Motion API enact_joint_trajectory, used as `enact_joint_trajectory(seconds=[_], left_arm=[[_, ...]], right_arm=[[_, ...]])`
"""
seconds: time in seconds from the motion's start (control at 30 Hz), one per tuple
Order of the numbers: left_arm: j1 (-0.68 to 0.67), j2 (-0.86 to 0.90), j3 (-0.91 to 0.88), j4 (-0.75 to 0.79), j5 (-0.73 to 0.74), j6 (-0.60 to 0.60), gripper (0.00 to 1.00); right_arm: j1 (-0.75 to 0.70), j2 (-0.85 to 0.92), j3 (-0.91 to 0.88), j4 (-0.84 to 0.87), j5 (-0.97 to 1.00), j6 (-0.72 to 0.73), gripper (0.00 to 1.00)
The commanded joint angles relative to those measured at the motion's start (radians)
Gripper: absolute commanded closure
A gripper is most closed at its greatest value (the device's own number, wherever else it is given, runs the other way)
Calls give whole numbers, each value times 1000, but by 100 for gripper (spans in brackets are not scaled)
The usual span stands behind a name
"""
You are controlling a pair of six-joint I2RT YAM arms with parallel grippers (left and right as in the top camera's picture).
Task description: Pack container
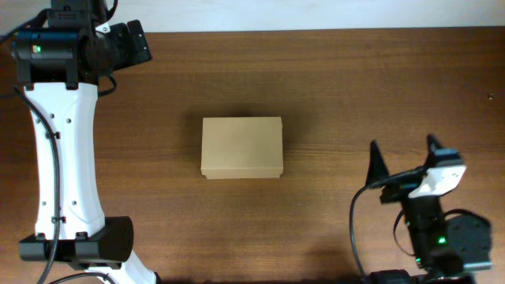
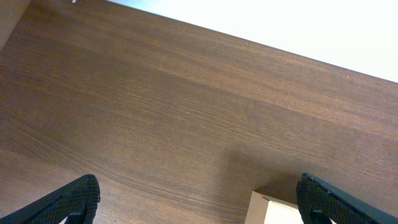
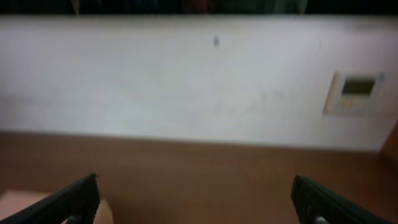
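Note:
The container [image 1: 241, 147] is a plain brown cardboard box with its lid shut, lying in the middle of the table. My left gripper [image 1: 136, 42] is at the far left back corner, well away from the box, open and empty. In the left wrist view its fingers [image 2: 199, 194] are spread wide, with a pale corner of the box [image 2: 272, 210] at the bottom edge. My right gripper [image 1: 402, 145] is to the front right of the box, open and empty. The right wrist view shows its fingers [image 3: 196, 193] spread and a corner of the box [image 3: 22, 207] at the bottom left.
The brown wooden table [image 1: 355, 79] ends at a white wall along the back [image 1: 316, 12]. The right wrist view shows that wall [image 3: 186, 81] with a small white panel [image 3: 354, 92] on it. The left arm's white body [image 1: 63, 158] stands along the left side.

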Motion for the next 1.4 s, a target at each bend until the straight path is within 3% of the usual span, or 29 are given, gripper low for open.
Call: enact_joint_trajectory(seconds=[0.0, 0.4, 1.37], left_arm=[[3, -15, 15, 1, -11, 2, 0], [3, -15, 15, 1, -11, 2, 0], [3, -15, 15, 1, -11, 2, 0]], right_arm=[[-43, -97, -130, 15, -13, 4, 1], [-83, -385, -430, 70, 18, 4, 1], [-83, -381, -570, 97, 25, 4, 1]])
